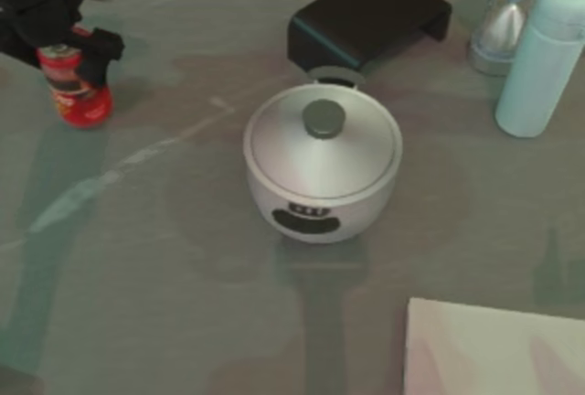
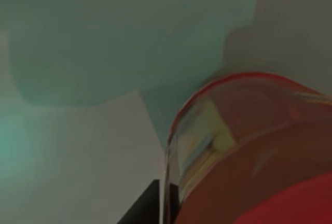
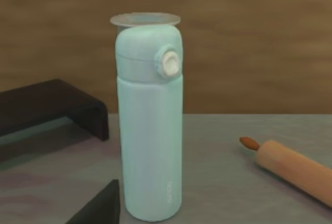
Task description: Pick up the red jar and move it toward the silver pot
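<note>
The red jar (image 1: pixel 79 93) is at the table's far left, tilted, its lid end up between the black fingers of my left gripper (image 1: pixel 68 53), which is shut on it. In the left wrist view the red jar (image 2: pixel 249 151) fills the near field, with its yellow-and-white label showing and one dark finger (image 2: pixel 148 208) against its side. The silver pot (image 1: pixel 322 162), with its domed lid and dark knob, stands at the table's centre, well to the right of the jar. My right gripper (image 3: pixel 102 209) is outside the top view, parked.
A black box-like stand (image 1: pixel 370 16) sits behind the pot. An hourglass (image 1: pixel 505 25) and a tall pale mint bottle (image 1: pixel 541 57) stand at the back right. A rolling pin (image 3: pixel 293 169) lies beside the bottle. A pale sheet (image 1: pixel 494 349) covers the front right corner.
</note>
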You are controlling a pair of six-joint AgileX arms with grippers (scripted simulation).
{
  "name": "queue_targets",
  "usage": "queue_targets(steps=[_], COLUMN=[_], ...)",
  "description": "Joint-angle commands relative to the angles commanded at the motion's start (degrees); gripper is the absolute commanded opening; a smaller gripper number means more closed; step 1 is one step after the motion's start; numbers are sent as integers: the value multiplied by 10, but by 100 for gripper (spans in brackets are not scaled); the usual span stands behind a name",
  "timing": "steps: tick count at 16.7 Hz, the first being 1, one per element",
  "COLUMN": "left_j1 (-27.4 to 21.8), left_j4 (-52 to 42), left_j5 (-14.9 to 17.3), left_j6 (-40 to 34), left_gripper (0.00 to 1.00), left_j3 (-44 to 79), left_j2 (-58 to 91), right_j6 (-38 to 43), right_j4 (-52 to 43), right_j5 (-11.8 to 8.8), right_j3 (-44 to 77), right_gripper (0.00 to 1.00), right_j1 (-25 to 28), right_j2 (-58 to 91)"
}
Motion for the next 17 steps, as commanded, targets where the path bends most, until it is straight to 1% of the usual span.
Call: queue_targets(steps=[6, 7, 17], left_j1=[0, 0, 1], left_j4=[0, 0, -1], left_j5=[0, 0, 0], left_j6=[0, 0, 0], left_gripper=[2, 0, 0], left_j3=[0, 0, -9], left_j2=[0, 0, -10], right_j6=[0, 0, 0], right_j4=[0, 0, 0], right_j5=[0, 0, 0], right_j3=[0, 0, 0], right_gripper=[100, 100, 100], right_j1=[0, 0, 0], right_j2=[0, 0, 0])
